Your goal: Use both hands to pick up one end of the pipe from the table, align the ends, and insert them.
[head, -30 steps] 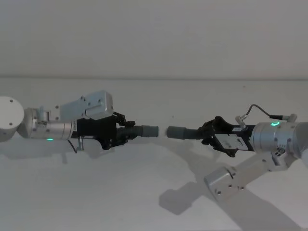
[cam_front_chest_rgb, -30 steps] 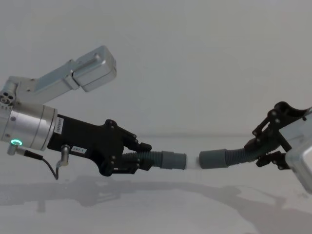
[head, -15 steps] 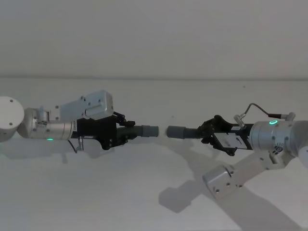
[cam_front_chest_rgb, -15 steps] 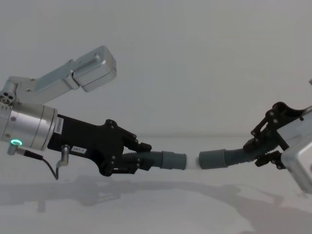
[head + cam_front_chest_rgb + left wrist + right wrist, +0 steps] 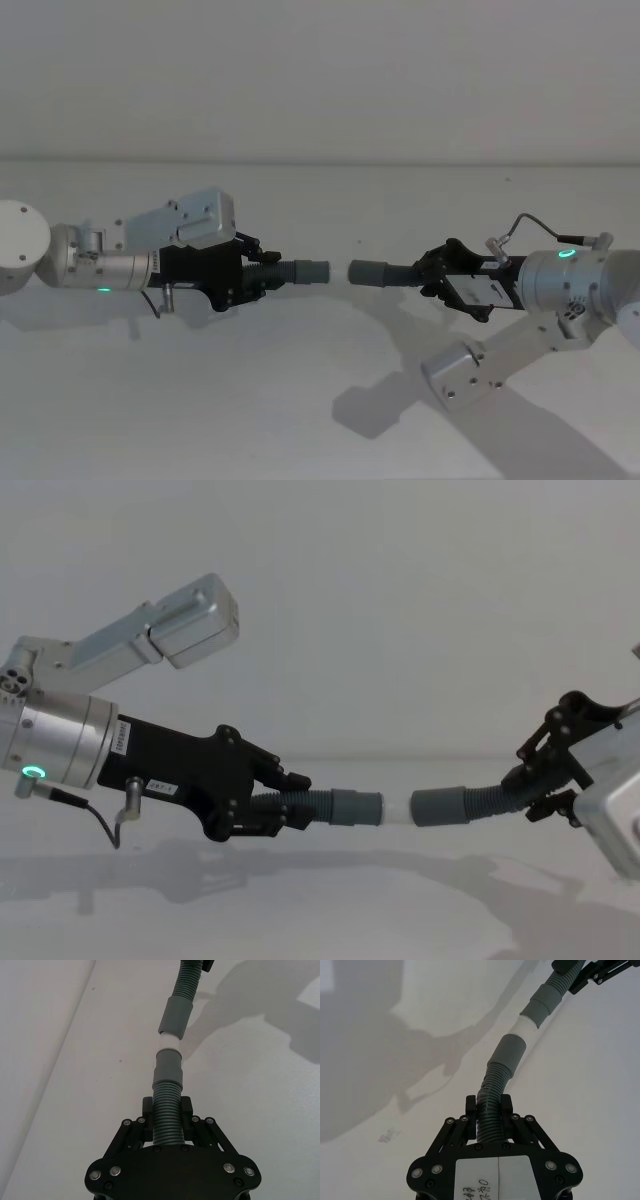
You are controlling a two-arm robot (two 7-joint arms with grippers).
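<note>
Both pieces of the pipe are held off the table [image 5: 200,400], cuff to cuff. My left gripper [image 5: 255,275] [image 5: 290,802] [image 5: 167,1108] is shut on the ribbed part of the left piece, whose grey cuff [image 5: 357,808] [image 5: 168,1066] carries the white tip [image 5: 397,808] [image 5: 169,1041]. My right gripper [image 5: 435,277] [image 5: 530,790] [image 5: 490,1108] is shut on the ribbed part of the right piece. That piece's cuff [image 5: 367,272] [image 5: 440,806] [image 5: 509,1052] faces the white tip, which reaches its mouth. The two ends lie nearly in one line.
A pale wall [image 5: 320,80] rises behind the table's far edge. Grey arm links stand beside each wrist, one above the left arm [image 5: 180,620] and one below the right [image 5: 480,365]. The arms cast shadows on the table under the pipe.
The right wrist has turned and shifted slightly, so its pipe piece sits a little more level. The left arm and its piece have stayed put.
</note>
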